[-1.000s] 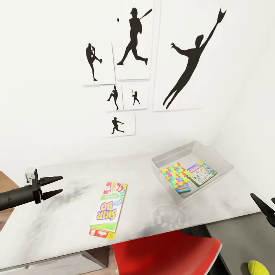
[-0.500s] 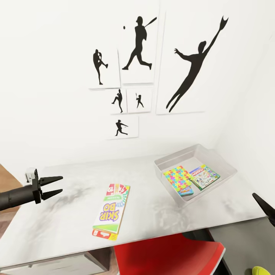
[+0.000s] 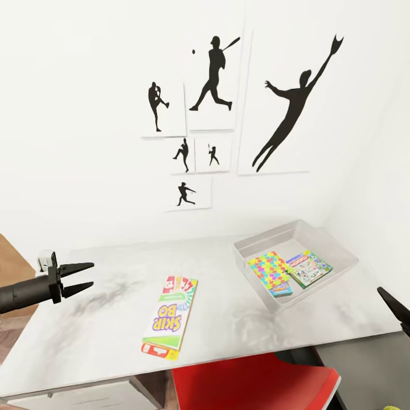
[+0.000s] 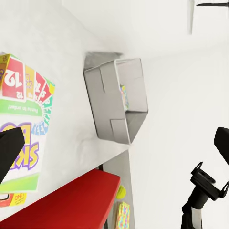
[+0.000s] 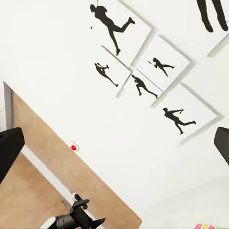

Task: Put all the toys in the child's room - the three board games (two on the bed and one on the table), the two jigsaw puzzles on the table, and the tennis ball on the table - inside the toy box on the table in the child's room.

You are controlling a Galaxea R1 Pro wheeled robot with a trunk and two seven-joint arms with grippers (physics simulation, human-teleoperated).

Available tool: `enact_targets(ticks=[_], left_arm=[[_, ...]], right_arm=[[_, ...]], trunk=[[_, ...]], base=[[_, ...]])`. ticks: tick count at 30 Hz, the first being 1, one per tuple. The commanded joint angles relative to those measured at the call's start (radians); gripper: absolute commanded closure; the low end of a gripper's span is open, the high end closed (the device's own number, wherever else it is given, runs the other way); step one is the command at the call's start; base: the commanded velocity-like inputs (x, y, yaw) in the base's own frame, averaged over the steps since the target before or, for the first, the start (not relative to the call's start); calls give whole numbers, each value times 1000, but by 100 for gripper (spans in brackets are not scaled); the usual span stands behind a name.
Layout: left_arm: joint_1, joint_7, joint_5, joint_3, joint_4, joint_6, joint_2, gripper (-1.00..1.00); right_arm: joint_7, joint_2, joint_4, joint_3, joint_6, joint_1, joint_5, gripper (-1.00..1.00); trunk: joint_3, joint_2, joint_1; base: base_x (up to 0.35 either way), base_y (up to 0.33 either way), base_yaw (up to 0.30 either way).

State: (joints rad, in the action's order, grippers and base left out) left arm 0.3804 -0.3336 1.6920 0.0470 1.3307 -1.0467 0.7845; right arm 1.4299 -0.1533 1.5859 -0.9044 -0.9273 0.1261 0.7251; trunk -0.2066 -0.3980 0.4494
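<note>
The SKIP BO board game (image 3: 169, 318) lies flat on the table (image 3: 102, 336), to the right of my left gripper (image 3: 91, 274), which hovers open and empty. It also shows in the left wrist view as the SKIP BO box (image 4: 24, 138). The toy box (image 3: 336, 246) at the table's far right holds a jigsaw puzzle (image 3: 266, 266) on a blue board game (image 3: 281, 291), beside a green-bordered board game (image 3: 311, 269). My right gripper (image 3: 396, 310) hangs open past the table's right end. On a raised grey surface by the chair lie the tennis ball (image 4: 121, 192) and a second jigsaw puzzle (image 4: 122, 215).
A red chair (image 3: 250, 381) is tucked under the table's front edge. Black baseball-player silhouettes (image 3: 213, 74) hang on the white wall behind. White walls close the corner at the right. Wood flooring (image 3: 11, 259) shows at the left.
The whole head view has shifted, so the camera has moved; the ball has dropped to the picture's bottom edge. Both grippers hold the same pose and the toys lie as before.
</note>
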Motion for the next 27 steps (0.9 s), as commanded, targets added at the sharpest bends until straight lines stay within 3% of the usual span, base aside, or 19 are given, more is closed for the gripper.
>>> enact_targets(ticks=[1,27], left_arm=[[2,-10,-8,2,-1,0,1,-100],[2,-11,-8,3,5,0,1,-100]], right_arm=[[1,0,0,-1,-7,1,2,-100],[3,0,0,-1,-1,0,2,-100]], trunk=[[0,-2,1],[41,-2,1]], base=[[0,0,72],[-1,-90,72]])
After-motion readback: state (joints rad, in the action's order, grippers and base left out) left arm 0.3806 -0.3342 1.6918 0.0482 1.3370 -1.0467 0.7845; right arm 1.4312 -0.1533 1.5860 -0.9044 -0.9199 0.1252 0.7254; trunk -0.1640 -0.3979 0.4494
